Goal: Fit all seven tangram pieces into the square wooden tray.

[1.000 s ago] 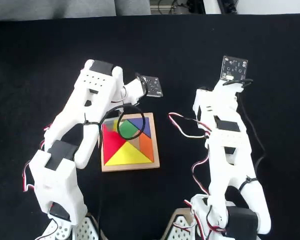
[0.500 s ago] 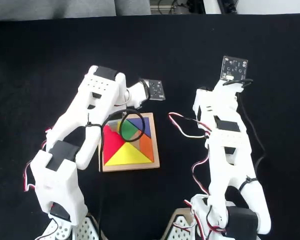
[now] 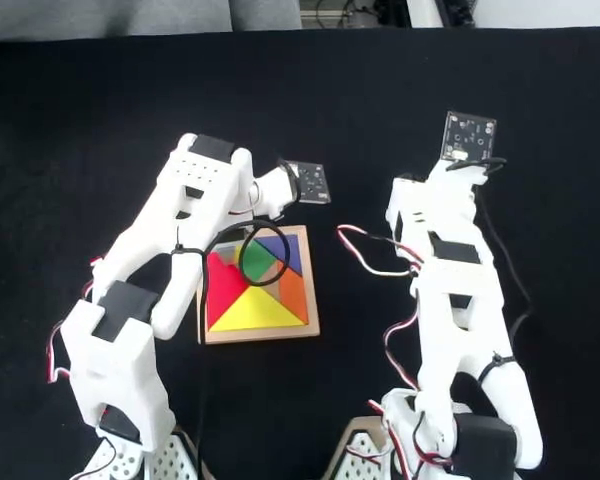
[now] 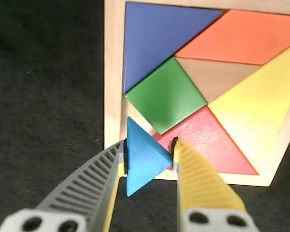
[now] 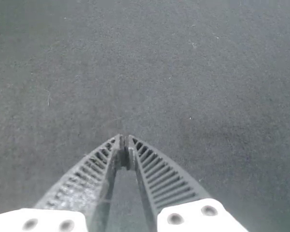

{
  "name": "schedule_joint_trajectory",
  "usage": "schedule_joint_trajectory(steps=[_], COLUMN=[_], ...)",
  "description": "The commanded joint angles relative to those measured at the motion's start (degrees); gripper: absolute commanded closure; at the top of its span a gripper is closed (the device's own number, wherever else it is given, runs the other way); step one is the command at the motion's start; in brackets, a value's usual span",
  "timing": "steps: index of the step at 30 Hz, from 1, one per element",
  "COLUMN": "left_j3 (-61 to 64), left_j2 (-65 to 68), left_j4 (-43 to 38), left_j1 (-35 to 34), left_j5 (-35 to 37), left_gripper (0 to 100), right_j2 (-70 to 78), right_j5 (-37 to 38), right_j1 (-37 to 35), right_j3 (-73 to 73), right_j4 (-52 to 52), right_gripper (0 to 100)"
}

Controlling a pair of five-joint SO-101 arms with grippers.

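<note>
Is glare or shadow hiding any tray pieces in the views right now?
Left wrist view: soft sheen on the green square and red triangle, edges readable; the held small blue triangle covers one tray corner. High view: no glare, the left arm overhangs the tray. Right wrist view: evenly lit black table.

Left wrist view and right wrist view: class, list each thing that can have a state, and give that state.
left gripper: shut on the small blue triangle.
small blue triangle: held over a corner of the wooden tray, not yet seated.
right gripper: shut, holding nothing, above the black table.
wooden tray: partly filled; green square, red triangle and yellow triangle lie flat inside.
</note>
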Motion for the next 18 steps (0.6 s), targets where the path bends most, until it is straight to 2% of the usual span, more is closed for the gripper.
schedule_joint_trajectory(steps=[1,18], left_j3=[-0.22,1.01], left_j2=[-0.44,-0.44], left_j4=[-0.26,-0.35], left_j1=[0.48,0.48], left_j5=[-0.53,-0.44], left_gripper=[86,86], right_j2=[0.04,0.04], right_j5=[0.53,0.53], right_j1=[-0.53,-0.53], right_j3=[-0.22,-0.22], right_j4=[-1.32,-1.14], right_gripper=[98.5,98.5])
